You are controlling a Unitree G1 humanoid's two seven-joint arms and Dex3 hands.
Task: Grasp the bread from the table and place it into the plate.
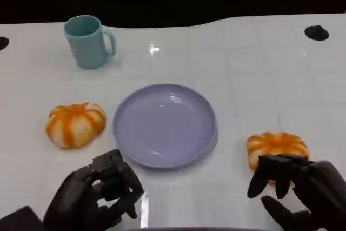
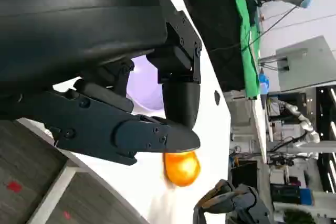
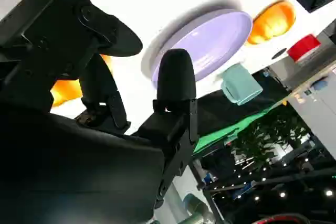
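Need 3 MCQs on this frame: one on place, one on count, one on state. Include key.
1. Where is the mug?
A. behind the plate, toward the robot's left
B. on the plate
C. beside the right hand

2. How many orange-striped breads are on the table?
A. one
B. two
C. three

3. What is on the plate?
A. a bread
B. the mug
C. nothing

Key: 1 A, the mug stands at the far left. 2 B, the left bread and the right bread flank the plate. 3 C, its surface is bare; the right hand only hovers at the right bread.
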